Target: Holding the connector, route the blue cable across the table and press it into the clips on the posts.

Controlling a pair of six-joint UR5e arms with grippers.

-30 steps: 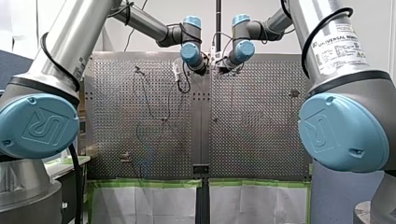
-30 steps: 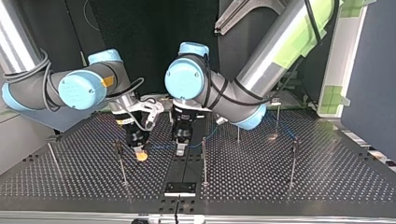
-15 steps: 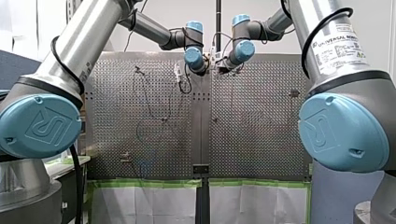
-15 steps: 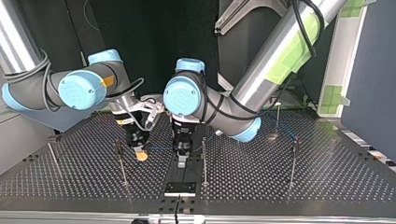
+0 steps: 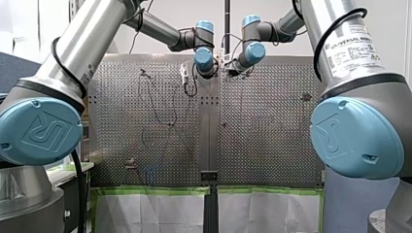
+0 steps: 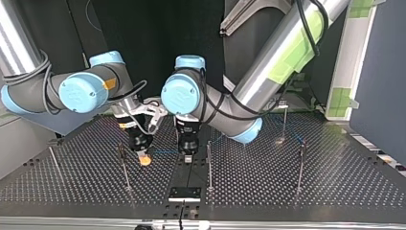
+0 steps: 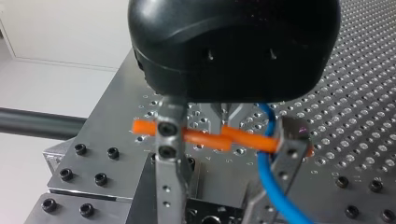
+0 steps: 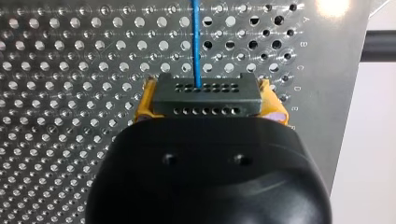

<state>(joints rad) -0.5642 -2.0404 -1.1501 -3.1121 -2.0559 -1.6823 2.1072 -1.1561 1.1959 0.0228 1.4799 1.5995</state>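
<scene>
The right gripper (image 8: 208, 99) was clamped on the connector (image 8: 208, 88), and the blue cable (image 8: 196, 42) left straight ahead of its jaws.
Its yellow pads (image 8: 144, 100) were closed on the block's two sides. The cable looked thin, light and limp, so I judge it should be taken close to a post (image 6: 209, 165) and never pulled hard. It ran past the left gripper (image 6: 187, 157); whether that one gripped it, I could not tell. Since a second before, the left arm had swung toward the right gripper, which had not moved.
</scene>
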